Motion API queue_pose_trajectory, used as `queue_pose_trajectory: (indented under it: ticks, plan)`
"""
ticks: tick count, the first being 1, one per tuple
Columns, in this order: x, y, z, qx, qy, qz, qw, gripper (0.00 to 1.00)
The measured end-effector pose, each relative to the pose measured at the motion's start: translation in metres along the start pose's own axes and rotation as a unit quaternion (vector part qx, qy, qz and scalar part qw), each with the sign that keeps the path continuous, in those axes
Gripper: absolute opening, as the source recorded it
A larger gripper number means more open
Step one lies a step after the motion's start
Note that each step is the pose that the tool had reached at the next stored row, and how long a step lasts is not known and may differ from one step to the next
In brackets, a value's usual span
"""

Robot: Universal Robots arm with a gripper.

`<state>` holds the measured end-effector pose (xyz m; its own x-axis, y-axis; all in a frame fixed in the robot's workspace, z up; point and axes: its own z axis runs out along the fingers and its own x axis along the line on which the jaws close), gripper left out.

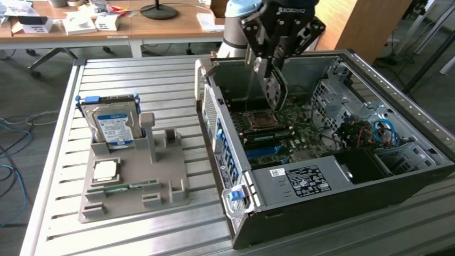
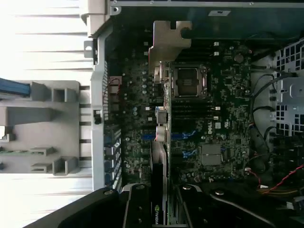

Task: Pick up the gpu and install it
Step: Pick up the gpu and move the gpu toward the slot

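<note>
While hanging edge-down over motherboard [image 1: 299,133] inside open case [image 1: 299,218], gpu [image 1: 276,96] is clamped in gripper [image 1: 271,69] (jaws part-closed on card's top edge). Card is stiff, light, fragile: hold by bare board edges, not chips. Bottom edge probably clear of motherboard, hard to tell.

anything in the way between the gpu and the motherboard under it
Nothing visible. The gripper holds the gpu on edge above the motherboard, with open space beneath it. The red and blue cables lie toward the exterior view's right, clear of the card.
</note>
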<state>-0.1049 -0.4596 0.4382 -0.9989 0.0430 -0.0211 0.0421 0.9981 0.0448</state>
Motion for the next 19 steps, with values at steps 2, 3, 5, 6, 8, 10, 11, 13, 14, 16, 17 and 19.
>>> queue_pose_trajectory:
  ticks: [2,3,5,6,8,10,11,13,14,16,17,19]
  plan:
    - [-0.028,0.0012,0.0007,0.0,0.0002,0.0,1.0,0.26]
    - [-0.031,0.0013,0.0008,0.0,0.0002,0.0,1.0,0.26]
    - [-0.033,0.0013,0.0008,0.0,0.0002,0.0,1.0,0.26]
    - [-0.033,0.0013,0.0008,0.0,0.0002,0.0,1.0,0.26]
    - [-0.033,0.0014,0.0008,0.0002,0.0002,0.0,1.0,0.26]
    - [-0.034,0.0015,0.0008,0.0002,0.0007,0.0,1.0,0.26]
    - [-0.036,0.0016,0.0009,0.0003,0.0035,0.0,1.0,0.26]
    - [-0.041,0.0017,0.001,0.0007,0.0123,0.001,0.9999,0.26]
    - [-0.042,0.0018,0.001,0.0009,0.0159,0.001,0.9999,0.26]
    - [-0.043,0.0018,0.0011,0.0009,0.0169,0.001,0.9999,0.26]
    - [-0.043,0.0018,0.0011,0.0009,0.0169,0.001,0.9999,0.26]
    - [-0.043,0.0018,0.001,0.0009,0.017,0.001,0.9999,0.26]
